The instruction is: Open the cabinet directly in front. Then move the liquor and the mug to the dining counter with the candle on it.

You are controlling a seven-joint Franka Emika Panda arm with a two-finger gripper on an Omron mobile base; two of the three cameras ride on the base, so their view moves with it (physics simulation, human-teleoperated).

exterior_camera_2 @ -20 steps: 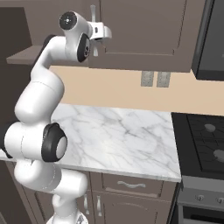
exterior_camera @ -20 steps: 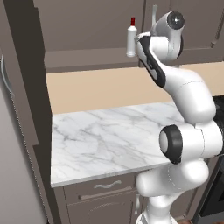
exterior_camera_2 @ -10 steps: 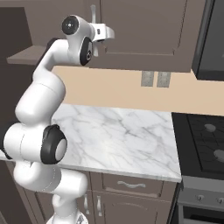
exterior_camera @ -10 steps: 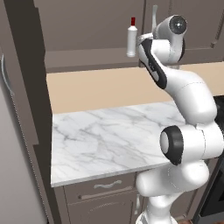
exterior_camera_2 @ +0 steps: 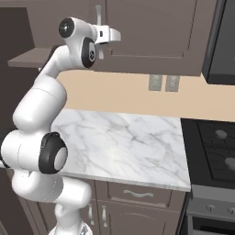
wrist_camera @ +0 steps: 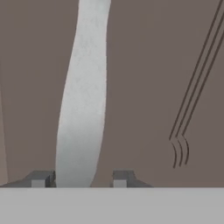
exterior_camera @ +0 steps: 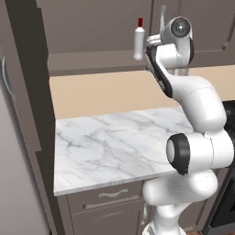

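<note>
Step in hand: opening cabinet; door shut. End effector raised at wavy silver handle, fingers part-open, handle between them nearer left finger; grip not confirmed. Next likely: close on handle, pull door outward. Left base view shows liquor just left of arm, appearing against cabinet front. Right base view shows wall outlets and stove at right. Marble countertop below.

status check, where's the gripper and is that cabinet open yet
Gripper open, fingertips straddling the cabinet handle. Cabinet door in front looks shut. Liquor stands at upper left. Nothing blocking.
</note>
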